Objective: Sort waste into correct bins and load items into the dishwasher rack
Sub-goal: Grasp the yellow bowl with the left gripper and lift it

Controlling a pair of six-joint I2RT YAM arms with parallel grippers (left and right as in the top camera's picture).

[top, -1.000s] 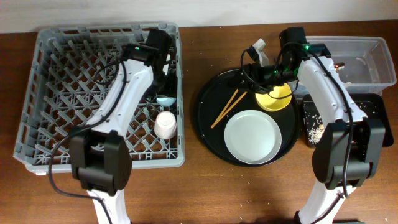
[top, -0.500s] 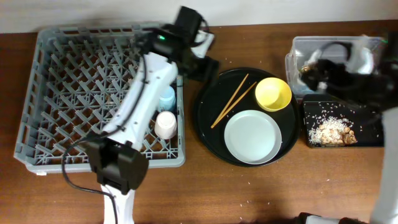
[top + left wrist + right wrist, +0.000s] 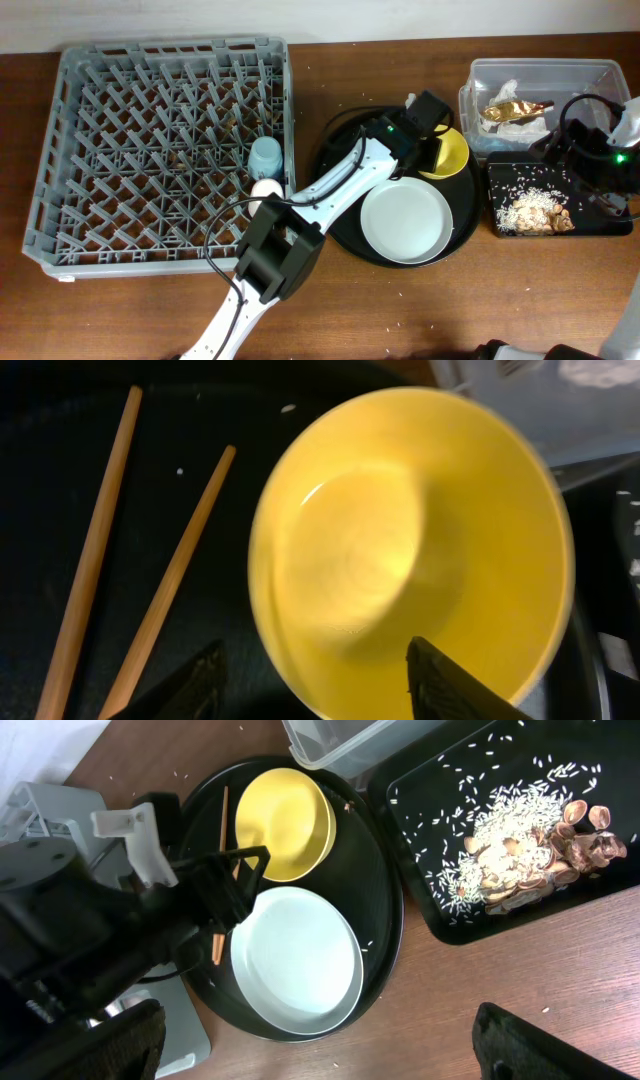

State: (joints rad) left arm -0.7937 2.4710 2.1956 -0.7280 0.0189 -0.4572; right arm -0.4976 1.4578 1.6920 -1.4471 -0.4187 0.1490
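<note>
Yellow round bowl [image 3: 410, 550] is now reached by the left gripper [image 3: 315, 685], jaws spread, moved off the grey lattice rack [image 3: 170, 47]; loading is indicated. Right gripper [image 3: 320, 1050] jaws: spread.

left arm [image 3: 340, 185]: stretched long from the near edge of the surface diagonally toward the far-right corner | left pincer [image 3: 315, 680]: pointing down, fingers spread wide | right arm [image 3: 600, 172]: tucked at the right edge of the surface, mostly out of the overhead view | right pincer [image 3: 310, 1045]: held high, fingers far apart, gripping nothing
</note>
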